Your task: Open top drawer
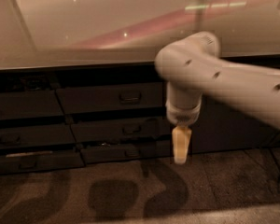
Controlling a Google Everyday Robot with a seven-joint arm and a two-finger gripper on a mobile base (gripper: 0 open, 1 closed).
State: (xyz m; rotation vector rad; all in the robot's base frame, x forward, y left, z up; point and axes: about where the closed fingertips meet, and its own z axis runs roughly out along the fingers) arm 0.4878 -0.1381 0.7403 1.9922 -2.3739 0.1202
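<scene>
Clearly, in the camera view you are at the approach step. The top drawer (98,99) sits shut at centre-left of the frame, just under the bench (107,31) edge, and its loop handle (129,97) is untouched. The gripper (181,146) hangs pointing down just right of centre, lower than that handle and to its right. You cannot tell whether it is open or closed. Next, I judge, you need to raise it, shift it left and meet the handle squarely before pulling.

Dim, countertop (84,36) glare (pinkish), jaws above floor shadows (164,192)
</scene>
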